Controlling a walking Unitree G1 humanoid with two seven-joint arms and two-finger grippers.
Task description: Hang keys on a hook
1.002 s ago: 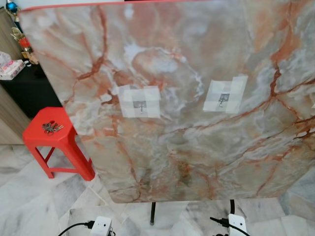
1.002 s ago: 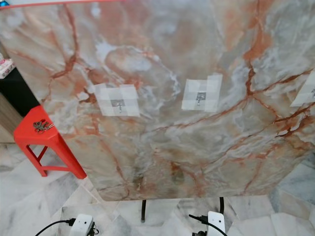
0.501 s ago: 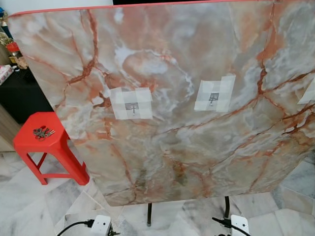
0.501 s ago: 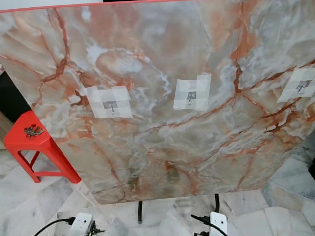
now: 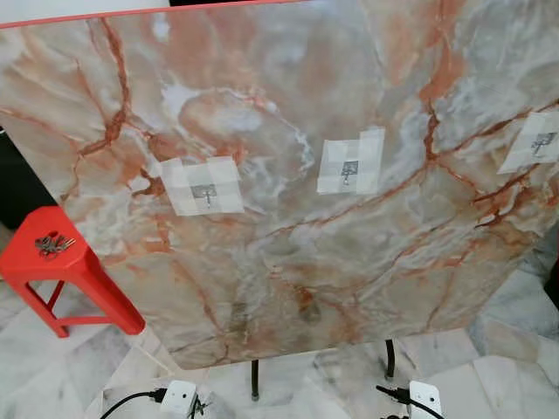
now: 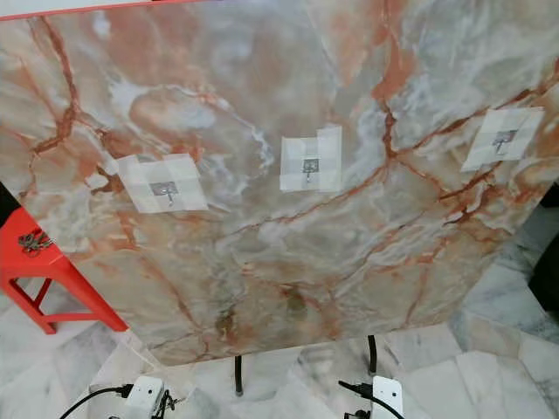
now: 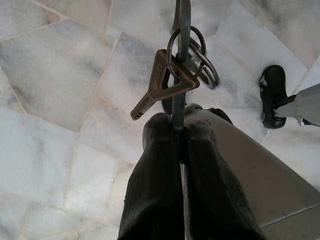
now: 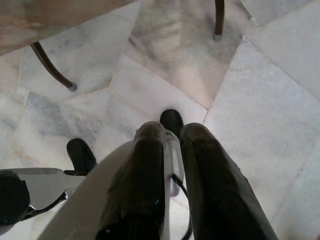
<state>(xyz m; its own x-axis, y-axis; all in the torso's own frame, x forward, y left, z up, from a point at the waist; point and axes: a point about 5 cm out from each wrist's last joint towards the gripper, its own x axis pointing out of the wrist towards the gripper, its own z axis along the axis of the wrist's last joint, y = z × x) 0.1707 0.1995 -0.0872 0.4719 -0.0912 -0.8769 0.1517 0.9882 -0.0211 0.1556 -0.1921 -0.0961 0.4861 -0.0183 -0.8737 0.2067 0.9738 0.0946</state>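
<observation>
In the left wrist view my left gripper (image 7: 177, 131) is shut on a metal key ring (image 7: 186, 50). A bronze key (image 7: 159, 86) and further rings dangle from it above the marble floor. A tilted marble-patterned board (image 5: 288, 262) stands in front of me. It carries three small metal hooks on taped patches: a left hook (image 5: 207, 194), a middle hook (image 5: 350, 170) and a right hook (image 5: 542, 141). Another bunch of keys (image 5: 51, 245) lies on a red stool (image 5: 39, 266) at the left. My right gripper (image 8: 170, 134) hangs shut over the floor with nothing in it.
The board rests on thin black legs (image 5: 254, 384). The white wrist cameras of my own grippers, with black cables (image 5: 179, 397), show above the marble floor just below its lower edge. Dark furniture stands behind the stool at the far left.
The whole picture has slid left, so the camera has turned right. The stool now sits at the left edge and the third hook has come into view.
</observation>
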